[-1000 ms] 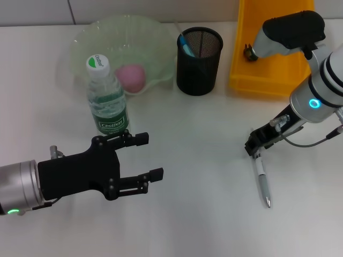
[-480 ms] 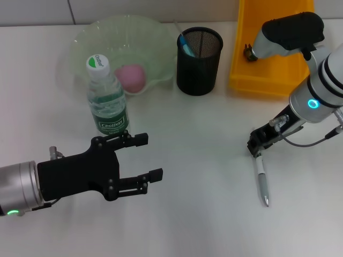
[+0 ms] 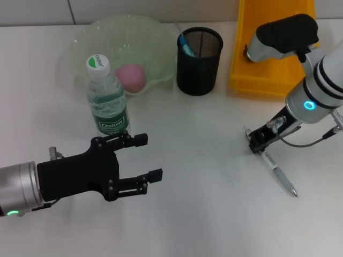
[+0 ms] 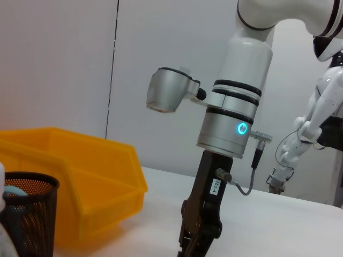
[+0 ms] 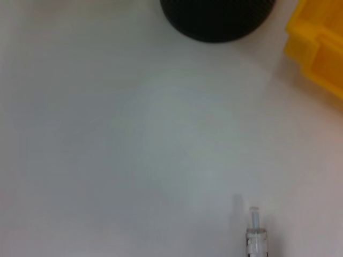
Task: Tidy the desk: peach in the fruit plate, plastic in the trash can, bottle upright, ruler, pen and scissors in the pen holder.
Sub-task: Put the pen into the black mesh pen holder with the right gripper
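My right gripper (image 3: 258, 145) is low over the table at the right, shut on the upper end of the white pen (image 3: 278, 174). The pen slants away toward the front right, and one end of the pen (image 5: 255, 236) shows in the right wrist view. The black mesh pen holder (image 3: 199, 53) stands at the back centre with a blue item inside. The bottle (image 3: 107, 99) stands upright at the left, and behind it the peach (image 3: 130, 76) lies in the green fruit plate (image 3: 155, 37). My left gripper (image 3: 150, 156) hovers open in front of the bottle. Plastic, ruler and scissors are out of view.
A yellow bin (image 3: 268, 80) stands at the back right, behind my right arm, with a small dark object (image 3: 248, 51) inside. The left wrist view shows the yellow bin (image 4: 69, 182), the pen holder (image 4: 27, 214) and my right arm (image 4: 230, 118).
The pen's free end has swung from pointing at the front edge toward the front right, its top end staying at my right gripper. The left arm has not moved.
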